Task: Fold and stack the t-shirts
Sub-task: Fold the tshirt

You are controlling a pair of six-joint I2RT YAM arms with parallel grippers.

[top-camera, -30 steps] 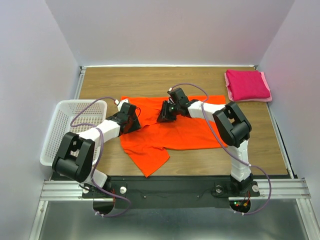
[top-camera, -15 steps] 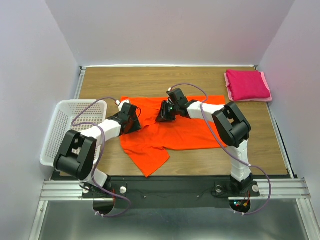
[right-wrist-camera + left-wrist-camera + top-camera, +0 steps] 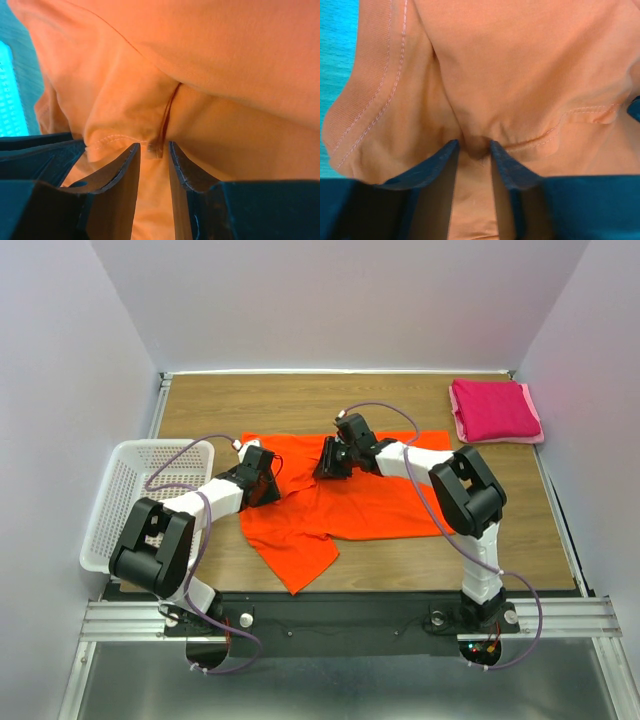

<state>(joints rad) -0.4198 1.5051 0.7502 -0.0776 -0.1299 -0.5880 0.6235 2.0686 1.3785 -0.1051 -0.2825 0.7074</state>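
The bright orange t-shirt lies spread out on the wooden table, its left part rumpled. My left gripper is at the shirt's left edge and is closing on a pinch of orange cloth near a stitched seam; in the left wrist view the gripper has a fold between its fingers. My right gripper is on the shirt's upper middle and is part open at a fold of orange cloth by a hem; the right wrist view shows this gripper closely. The magenta-pink t-shirt lies folded at the back right.
A white lattice basket stands at the table's left edge, next to my left arm. Walls enclose the table on the left, back and right. Bare wood shows behind the orange shirt.
My right gripper has shifted slightly toward the back. The left gripper and the shirts have hardly moved.
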